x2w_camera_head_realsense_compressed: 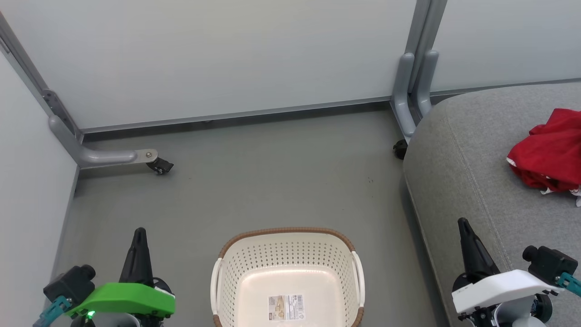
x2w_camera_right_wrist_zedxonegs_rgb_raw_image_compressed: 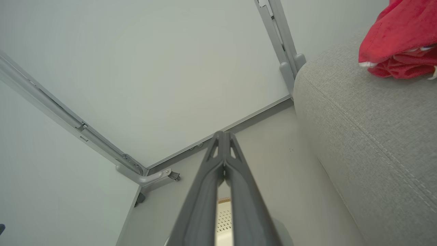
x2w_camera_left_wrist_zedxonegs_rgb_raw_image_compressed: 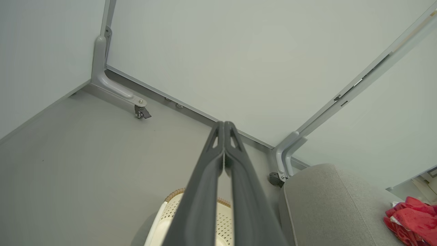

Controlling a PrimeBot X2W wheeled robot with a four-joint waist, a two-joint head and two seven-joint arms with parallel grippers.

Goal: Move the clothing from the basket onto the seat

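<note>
Flanking the lower edge: left gripper (x2w_camera_head_realsense_compressed: 139, 234) under a green housing and right gripper (x2w_camera_head_realsense_compressed: 464, 225) under a white one, long dark fingers (x2w_camera_left_wrist_zedxonegs_rgb_raw_image_compressed: 201, 198) of each pressed tightly together, gripping nothing. Between them, oval cream basket (x2w_camera_head_realsense_compressed: 286, 230): perforated plastic walls, brown woven-look rim, white side handles, nothing inside but a barcode label (x2w_camera_head_realsense_compressed: 286, 308) on the smooth bottom. Over to the right, lying on the broad grey seat (x2w_camera_head_realsense_compressed: 476, 159) of coarse-woven fabric with rounded edge and stitched seam: clothing (x2w_camera_head_realsense_compressed: 551, 154), a crumpled red heap with scraps of white trim, well apart from the basket. By this layout, transfer apparently done, though not possible to tell one garment from two in the heap. Next, if anything: a look at the basket's near end, cut off by the frame, then both arms at rest and clear. Behind, smooth grey floor (x2w_camera_head_realsense_compressed: 272, 172), pale wall panels (x2w_camera_head_realsense_compressed: 227, 54), grey metal feet (x2w_camera_head_realsense_compressed: 109, 156) on small castors (x2w_camera_head_realsense_compressed: 160, 167).
</note>
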